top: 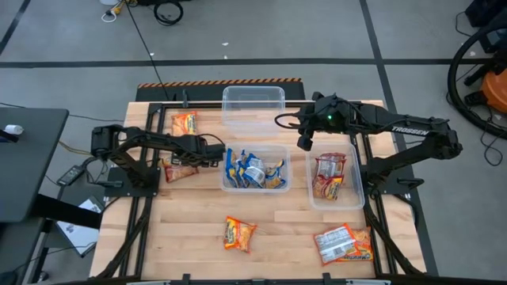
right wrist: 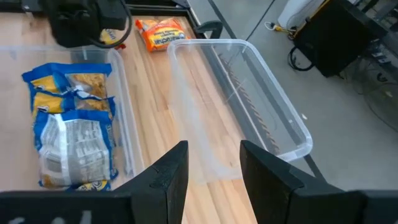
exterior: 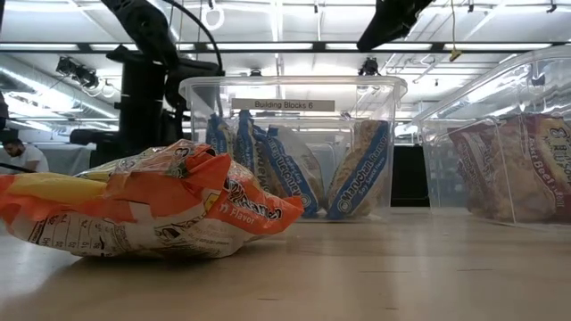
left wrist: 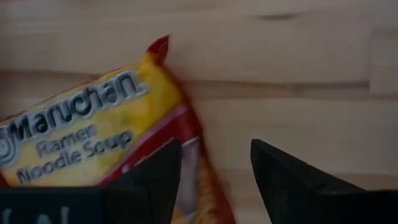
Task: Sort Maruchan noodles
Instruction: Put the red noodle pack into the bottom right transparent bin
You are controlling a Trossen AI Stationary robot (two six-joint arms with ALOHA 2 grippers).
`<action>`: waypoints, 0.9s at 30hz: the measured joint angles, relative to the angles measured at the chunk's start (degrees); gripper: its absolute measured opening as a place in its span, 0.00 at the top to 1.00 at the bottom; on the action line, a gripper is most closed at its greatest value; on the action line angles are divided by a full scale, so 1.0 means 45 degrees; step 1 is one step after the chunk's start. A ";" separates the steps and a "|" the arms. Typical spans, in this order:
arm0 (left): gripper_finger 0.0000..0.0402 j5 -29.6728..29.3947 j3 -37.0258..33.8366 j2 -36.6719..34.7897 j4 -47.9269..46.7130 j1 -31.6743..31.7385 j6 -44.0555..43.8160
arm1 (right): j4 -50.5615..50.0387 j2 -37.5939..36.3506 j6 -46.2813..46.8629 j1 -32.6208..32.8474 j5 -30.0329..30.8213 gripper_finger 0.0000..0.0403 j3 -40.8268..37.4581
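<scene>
My left gripper (top: 209, 153) (left wrist: 214, 180) is open and low over the table, between an orange-yellow Maruchan packet (top: 178, 169) (left wrist: 93, 130) and the middle tub (top: 255, 168). The packet lies flat on the wood, one corner end under my finger. The middle tub holds several blue packets (right wrist: 71, 130). A tub (top: 354, 186) on the right holds red-white packets (top: 329, 176). My right gripper (top: 305, 141) (right wrist: 214, 174) hangs open and empty, high over the wood between the tubs. Loose packets lie at the far left (top: 184, 123), near middle (top: 239, 233) (exterior: 152, 214) and near right (top: 343, 243). My left gripper points steeply down, with one finger (left wrist: 155, 177) over the packet's end below the red corner (left wrist: 193, 155). The finger hides that spot, so I cannot tell whether it touches the packet. The packet lies flat on the table.
An empty clear tub (top: 253, 103) (right wrist: 249, 93) stands at the far middle. Bare wood (top: 182, 237) lies along the near edge around the loose packets. Black frame rails (top: 142, 206) run along both sides of the table.
</scene>
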 joint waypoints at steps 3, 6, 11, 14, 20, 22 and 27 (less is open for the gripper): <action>0.53 -0.0211 -0.0089 -0.0017 0.0085 0.0012 0.0429 | 0.0000 0.0000 0.0160 0.0000 -0.0128 0.63 0.0000; 0.60 -0.0209 -0.0109 -0.0006 0.0296 -0.0022 0.0944 | 0.0000 0.0000 0.0379 0.0000 -0.0132 0.63 0.0000; 0.82 -0.0199 -0.0104 0.0068 0.0227 -0.0015 0.1153 | 0.0001 -0.0001 0.0423 0.0006 -0.0132 0.63 0.0000; 0.96 -0.0222 -0.0104 0.0074 0.0037 0.0103 0.1548 | 0.0008 -0.0094 0.0418 0.0067 -0.0132 0.63 0.0000; 0.99 0.0097 0.0033 -0.0326 -0.0908 0.0348 0.1909 | 0.0010 -0.0666 0.0428 0.0126 -0.0132 0.63 0.0000; 0.99 0.0123 0.0416 -0.0763 -0.1589 0.0246 0.2000 | 0.0014 -0.0893 0.0572 0.0126 -0.0136 0.63 0.0000; 0.99 0.0224 0.1739 -0.1884 -0.3520 -0.0346 0.2475 | 0.0003 -0.1310 0.0860 0.0126 -0.0137 0.63 0.0000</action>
